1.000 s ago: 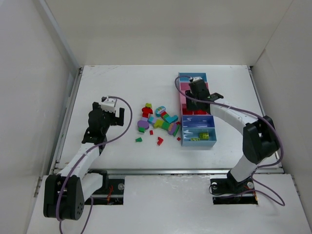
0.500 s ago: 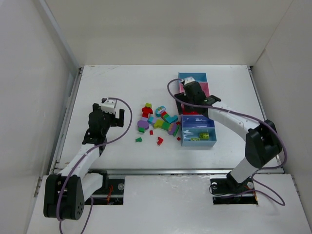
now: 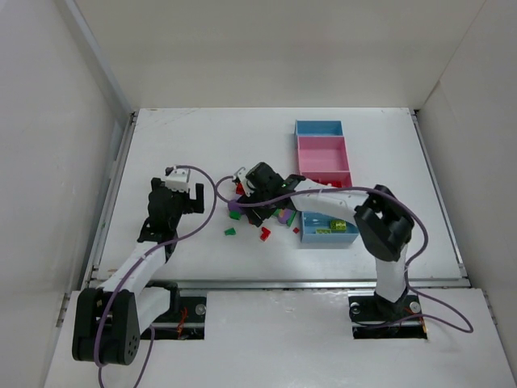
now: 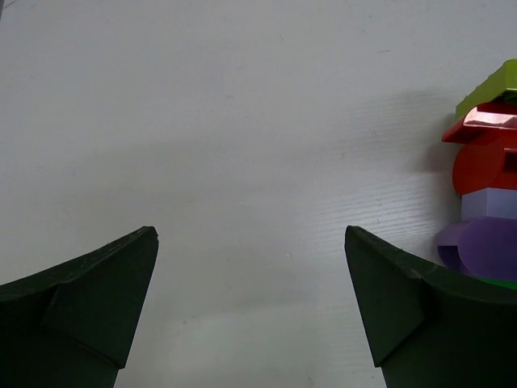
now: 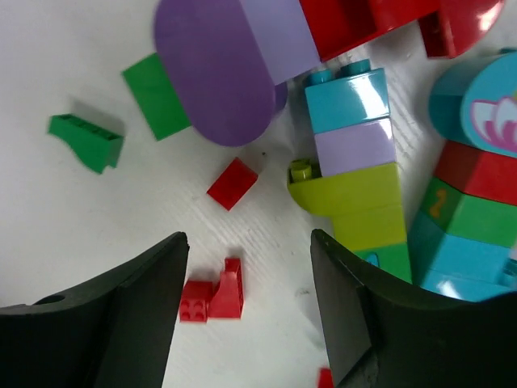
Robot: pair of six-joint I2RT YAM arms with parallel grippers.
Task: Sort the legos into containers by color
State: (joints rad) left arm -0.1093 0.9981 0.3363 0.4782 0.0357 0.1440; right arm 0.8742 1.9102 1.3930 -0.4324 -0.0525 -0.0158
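On the overhead view I had the right gripper [image 3: 252,196] down over the legos [image 3: 271,217], which lay scattered at the centre of the frame on the white table [image 3: 202,137], just left of the containers [image 3: 321,152]. That strip ran down the right of centre, with a few yellow-green pieces in its lowest light blue bin. From the right wrist camera the fingers stood apart, clamped on nothing. A small red brick [image 5: 212,296] lay in the gap at lower centre, nearer the left-hand finger in the frame, with a purple rounded piece [image 5: 212,69] at the top and a green piece [image 5: 85,139] at the left. The left gripper [image 3: 184,192] hung at centre left, apart from the pile, fingers spread wide over bare table, holding nothing
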